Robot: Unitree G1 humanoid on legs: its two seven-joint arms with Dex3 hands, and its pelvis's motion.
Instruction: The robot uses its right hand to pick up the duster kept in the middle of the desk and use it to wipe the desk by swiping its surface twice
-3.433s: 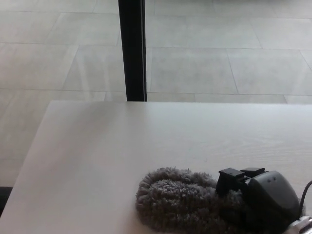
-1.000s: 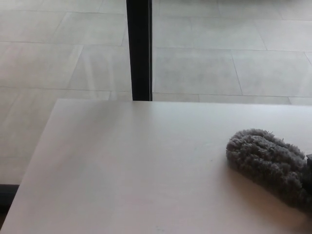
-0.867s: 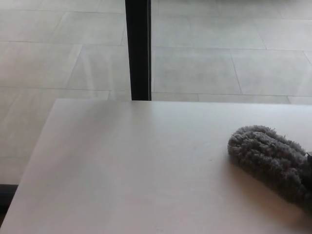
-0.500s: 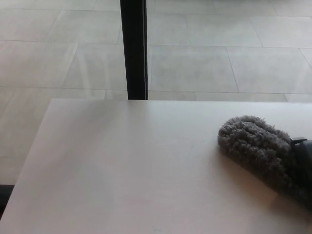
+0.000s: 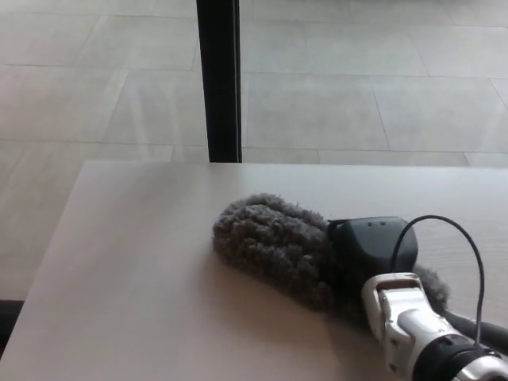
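Now the fluffy grey duster (image 5: pixel 274 244) lies flat on the pale worktop (image 5: pixel 143 262), its pile reaching leftward and slightly away from the right hand (image 5: pixel 371 250), which is clamped on its near end. Behind that hand, the white wrist (image 5: pixel 409 321) and a black cable (image 5: pixel 460 254) run off to the lower right.

The right hand (image 5: pixel 371 248) now sits well inside the picture, having carried the grey duster (image 5: pixel 270 242) from the desk's (image 5: pixel 135 302) right edge leftward to its middle

The right hand (image 5: pixel 371 248) presses the grey duster (image 5: pixel 270 244) flat on the desk (image 5: pixel 143 286).
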